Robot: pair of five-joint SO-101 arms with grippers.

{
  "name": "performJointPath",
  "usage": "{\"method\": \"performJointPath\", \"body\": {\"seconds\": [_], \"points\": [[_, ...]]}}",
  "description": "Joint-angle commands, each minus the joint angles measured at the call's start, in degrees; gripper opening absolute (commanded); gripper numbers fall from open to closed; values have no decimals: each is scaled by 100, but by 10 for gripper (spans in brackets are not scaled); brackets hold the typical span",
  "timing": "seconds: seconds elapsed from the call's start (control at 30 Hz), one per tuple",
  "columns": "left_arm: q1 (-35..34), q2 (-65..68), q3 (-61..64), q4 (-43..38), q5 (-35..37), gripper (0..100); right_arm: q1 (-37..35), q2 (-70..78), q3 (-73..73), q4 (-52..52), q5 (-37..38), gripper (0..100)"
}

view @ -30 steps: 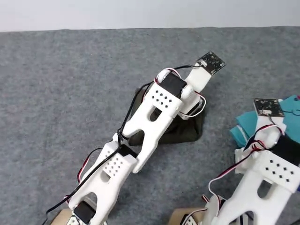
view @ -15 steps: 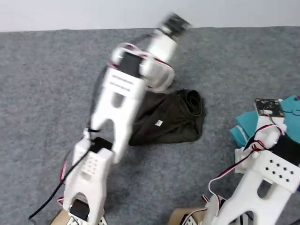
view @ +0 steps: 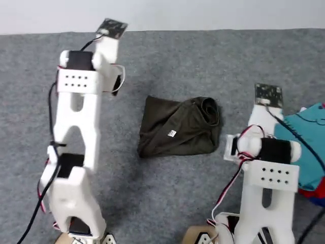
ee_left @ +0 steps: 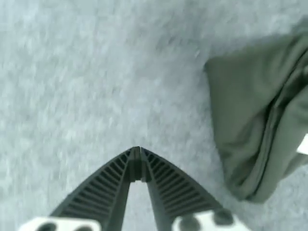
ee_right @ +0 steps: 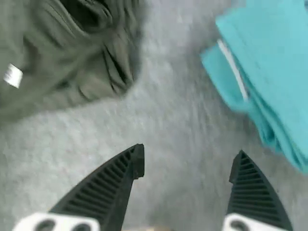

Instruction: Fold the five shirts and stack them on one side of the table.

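Both arms, we saw, pointed down: left gripper [ee_left: 137,156] pinched together at ten o'clock of the dark shirt [view: 177,127], right gripper [ee_right: 187,161] spread wide at three o'clock.

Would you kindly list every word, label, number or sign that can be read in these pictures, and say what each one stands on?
No text here can be read.
White tag on the dark green shirt: too small in the high view and too blurred in both wrist views to read.
Circuit boards on top of the arms: no marking that can be made out.
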Motion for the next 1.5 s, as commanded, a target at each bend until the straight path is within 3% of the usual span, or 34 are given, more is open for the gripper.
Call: {"method": "performJointPath", "body": {"seconds": [0.0, 0.1, 0.27, 0.4, 0.63, 0.9, 1.17, 1.47], "points": [[-264, -782, 567, 88, 193, 2, -277, -22, -62, -673, -123, 281], [-475, -993, 989, -9, 202, 2, -593, 391, -378, -769, 35, 281], [-923, -1055, 1552, -273, 211, 2, -1165, 1771, -1424, -532, 1653, 281], [-1248, -1055, 1868, -404, 176, 2, -1165, 3099, -2585, -497, 2752, 281], [-1459, -1064, 2035, -571, 53, 2, -1095, 5244, -4571, -488, 3868, 283], [-1451, -1046, 2035, -563, 53, 2, -1349, 6905, -6646, 470, 4589, 284], [-1442, -1037, 2044, -589, 79, 2, -1842, 7415, -7851, 1402, 4888, 284], [-1415, -1037, 2114, -615, 88, 2, -1921, 8215, -7903, 971, 4897, 282]]}}
